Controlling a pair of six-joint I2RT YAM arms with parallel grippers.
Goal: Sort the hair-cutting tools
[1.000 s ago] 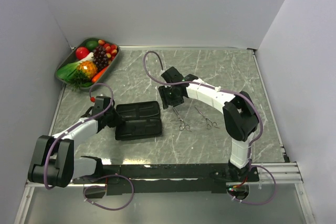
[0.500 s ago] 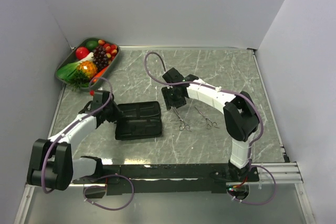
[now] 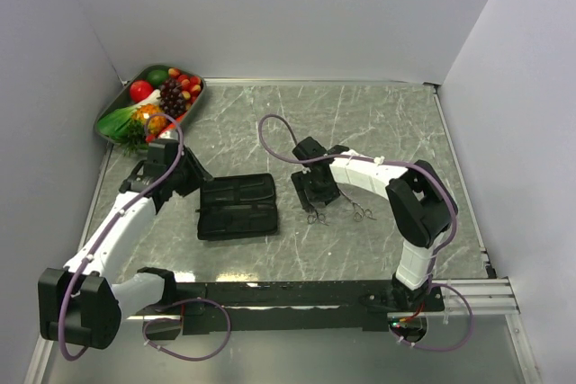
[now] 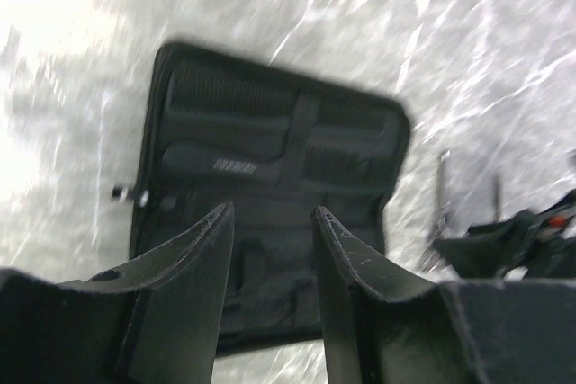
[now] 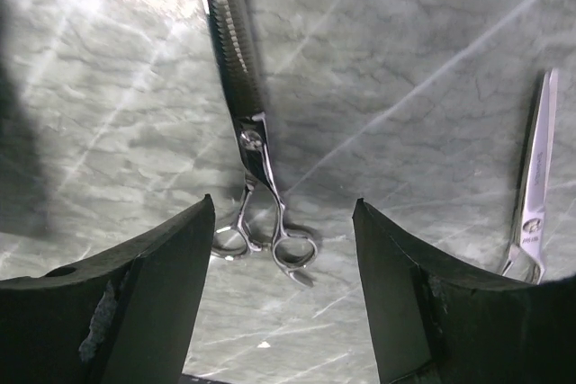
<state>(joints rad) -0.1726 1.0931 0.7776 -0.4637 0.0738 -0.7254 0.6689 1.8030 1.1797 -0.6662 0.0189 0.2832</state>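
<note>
On marble table [image 3: 378,123], left pincer [image 4: 273,209] released by pouch [image 3: 237,207]; right pincer [image 5: 283,204] released over toothed scissors [image 5: 255,177], fruit tray [image 3: 201,89] behind

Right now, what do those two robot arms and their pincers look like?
Both the left arm and the right arm have white shells between chunky black joints, with a purple cable looping along each. The left gripper and right gripper are black, with two broad tapering fingers, slightly scuffed.
</note>
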